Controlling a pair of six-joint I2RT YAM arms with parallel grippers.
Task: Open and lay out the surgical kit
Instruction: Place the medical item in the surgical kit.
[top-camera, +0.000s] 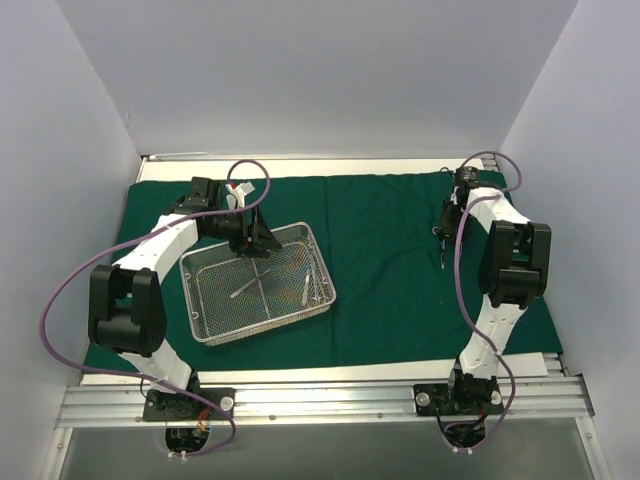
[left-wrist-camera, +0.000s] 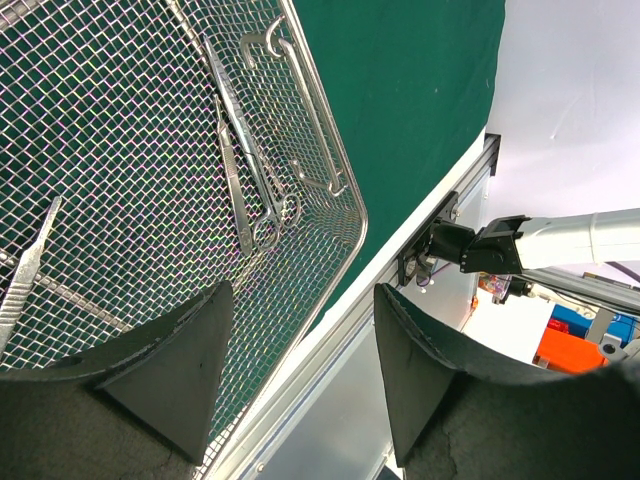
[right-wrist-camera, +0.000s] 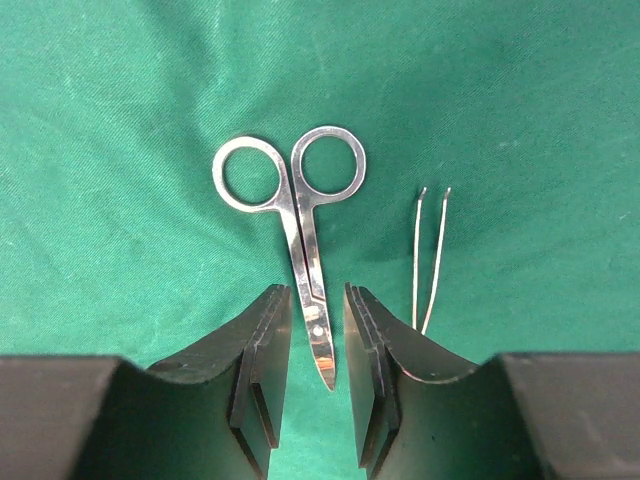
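The dark green cloth (top-camera: 390, 270) lies spread flat over the table. On its left half rests the silver wire-mesh tray (top-camera: 325, 272), holding several slim instruments (top-camera: 308, 285). My left gripper (top-camera: 255, 243) hovers over the tray's far edge, open and holding nothing. In the left wrist view, forceps and clamps (left-wrist-camera: 245, 150) lie by the tray rim (left-wrist-camera: 345, 180), and a scalpel (left-wrist-camera: 25, 275) lies at the left. My right gripper (right-wrist-camera: 317, 297) is open just above the cloth. The blade tip of the small scissors (right-wrist-camera: 300, 230) lies between its fingers, untouched. Thin tweezers (right-wrist-camera: 428, 260) lie to the right.
An aluminium rail (top-camera: 320, 395) runs along the near table edge, carrying both arm bases. White walls enclose the left, back and right sides. The right arm's base (left-wrist-camera: 470, 245) shows in the left wrist view beyond the cloth edge.
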